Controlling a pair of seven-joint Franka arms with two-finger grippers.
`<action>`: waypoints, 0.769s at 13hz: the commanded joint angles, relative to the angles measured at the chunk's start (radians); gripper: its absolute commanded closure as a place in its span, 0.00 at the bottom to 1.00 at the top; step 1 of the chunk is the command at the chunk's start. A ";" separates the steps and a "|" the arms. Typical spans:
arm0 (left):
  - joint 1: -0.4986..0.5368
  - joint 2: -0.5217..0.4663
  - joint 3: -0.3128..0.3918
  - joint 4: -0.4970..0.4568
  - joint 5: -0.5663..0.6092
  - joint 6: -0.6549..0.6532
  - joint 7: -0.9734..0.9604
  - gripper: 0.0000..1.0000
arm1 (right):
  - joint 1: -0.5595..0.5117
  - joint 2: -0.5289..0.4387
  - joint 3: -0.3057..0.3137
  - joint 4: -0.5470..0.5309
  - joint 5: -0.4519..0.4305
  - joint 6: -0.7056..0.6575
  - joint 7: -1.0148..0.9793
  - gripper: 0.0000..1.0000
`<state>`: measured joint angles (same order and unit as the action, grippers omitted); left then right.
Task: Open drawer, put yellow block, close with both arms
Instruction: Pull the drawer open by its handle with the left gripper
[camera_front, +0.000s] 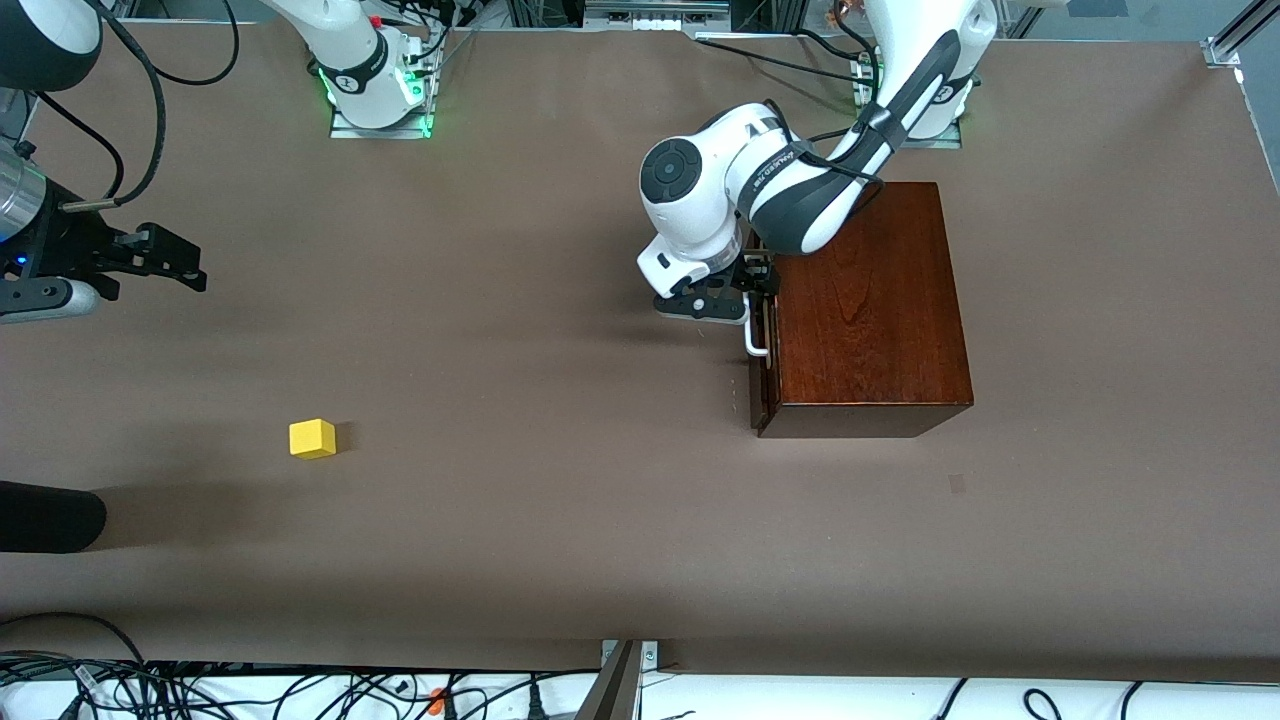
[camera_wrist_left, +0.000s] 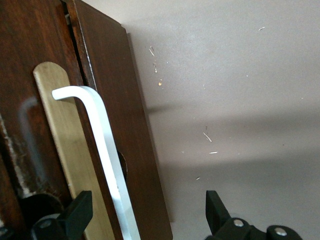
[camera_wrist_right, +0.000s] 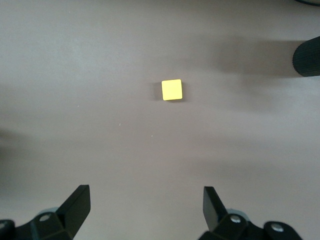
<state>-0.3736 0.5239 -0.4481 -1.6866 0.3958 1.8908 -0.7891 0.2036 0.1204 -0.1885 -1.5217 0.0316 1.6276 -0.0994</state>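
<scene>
A: Item one, the box?

B: Box (camera_front: 868, 300), glossy dark-brown wood, on the brown counter (camera_front: 560, 520) toward the left arm's end. Drawer (camera_front: 761, 375) in its face, front nearly flush with the box, only a thin gap at the edge in the left wrist view. White handle (camera_front: 756, 338) on the drawer front.

A: Item two, left gripper?

B: Left gripper (camera_front: 748, 282), low, in front of the drawer, at the handle's upper end. Fingers (camera_wrist_left: 75, 214) spread apart; in the left wrist view the handle (camera_wrist_left: 102, 155) runs between them, closer to one finger, with no visible squeeze on it. The pale plate (camera_wrist_left: 67, 150) under the handle shows there too.

A: Item three, the block?

B: Block (camera_front: 312, 438), small yellow cube, sitting alone on the counter toward the right arm's end, well apart from the box and nearer the front camera than the box's middle.

A: Item four, right gripper?

B: Right gripper (camera_front: 165, 262), raised over bare counter at the right arm's end, waiting. Fingers (camera_wrist_right: 77, 202) wide open, holding nothing. The right wrist view looks down on the block (camera_wrist_right: 172, 90), which lies clear of the fingers.
</scene>
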 joint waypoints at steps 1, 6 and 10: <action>-0.001 0.016 -0.001 -0.015 0.034 0.040 -0.039 0.00 | -0.004 -0.022 -0.003 -0.020 0.019 -0.005 -0.017 0.00; -0.019 0.037 -0.001 -0.015 0.034 0.076 -0.104 0.00 | -0.004 -0.022 -0.003 -0.020 0.019 -0.005 -0.016 0.00; -0.028 0.045 -0.003 -0.010 0.032 0.099 -0.133 0.00 | -0.004 -0.022 -0.005 -0.021 0.019 -0.005 -0.017 0.00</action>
<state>-0.3848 0.5601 -0.4477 -1.6997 0.3978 1.9515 -0.8768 0.2021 0.1204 -0.1887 -1.5218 0.0316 1.6267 -0.0994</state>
